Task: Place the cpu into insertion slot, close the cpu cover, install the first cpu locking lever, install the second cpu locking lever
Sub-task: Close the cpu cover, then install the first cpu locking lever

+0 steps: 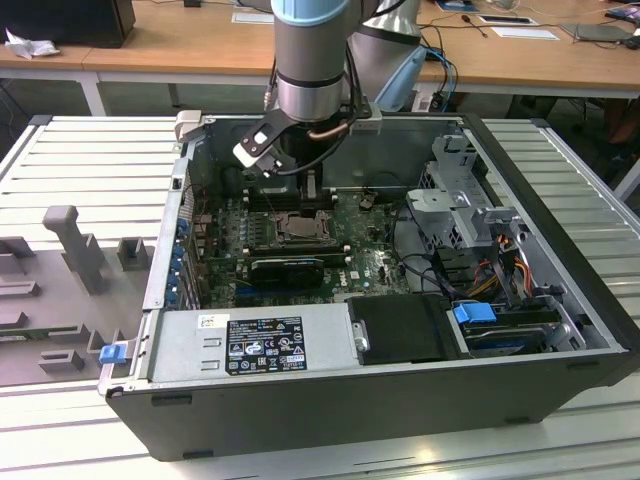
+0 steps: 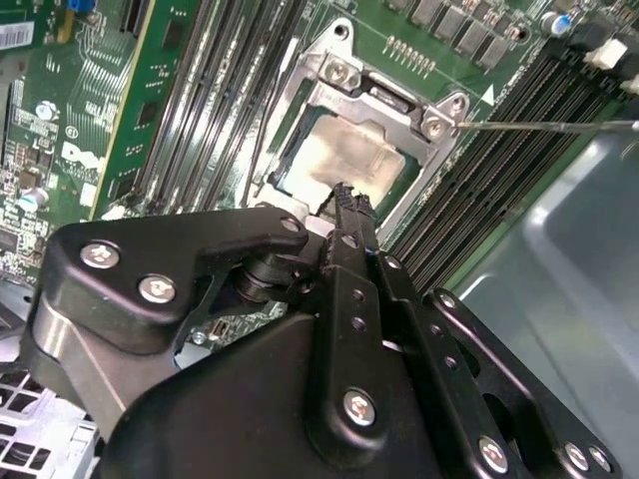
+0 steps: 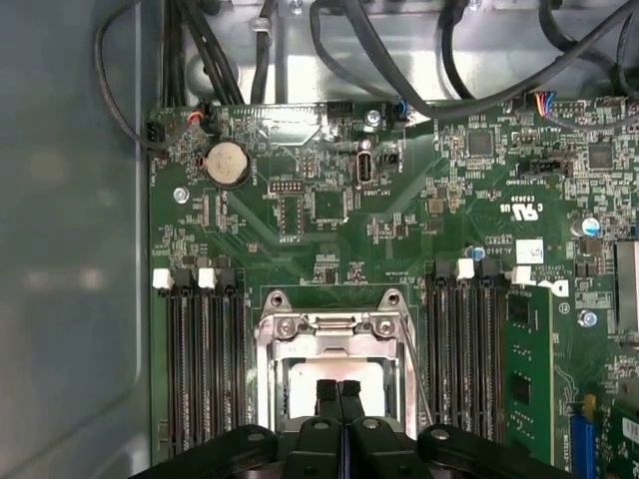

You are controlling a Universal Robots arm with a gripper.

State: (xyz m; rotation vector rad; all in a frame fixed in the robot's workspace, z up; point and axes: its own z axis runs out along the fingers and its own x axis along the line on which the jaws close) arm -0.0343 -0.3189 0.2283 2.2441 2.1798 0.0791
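My gripper (image 2: 344, 195) is shut, its black fingertips (image 3: 339, 391) pressed together with nothing between them. It hangs just above the cpu (image 2: 334, 160), whose pale silvery face lies flat in the insertion slot (image 1: 297, 228). The cpu cover (image 3: 334, 324), a silvery frame with a square cut-out, lies down around the cpu (image 3: 305, 384). A thin metal lever rod (image 2: 549, 125) sticks out from one corner of the socket and runs along its side (image 3: 411, 359). In the exterior view the arm (image 1: 310, 80) stands over the back of the open grey case.
Long black memory slots (image 3: 200, 369) flank the socket on both sides. A black shroud (image 1: 400, 328), a power supply (image 1: 250, 345) and a drive cage with cables (image 1: 470, 200) fill the case. Grey fixtures (image 1: 70, 240) stand at the exterior view's left.
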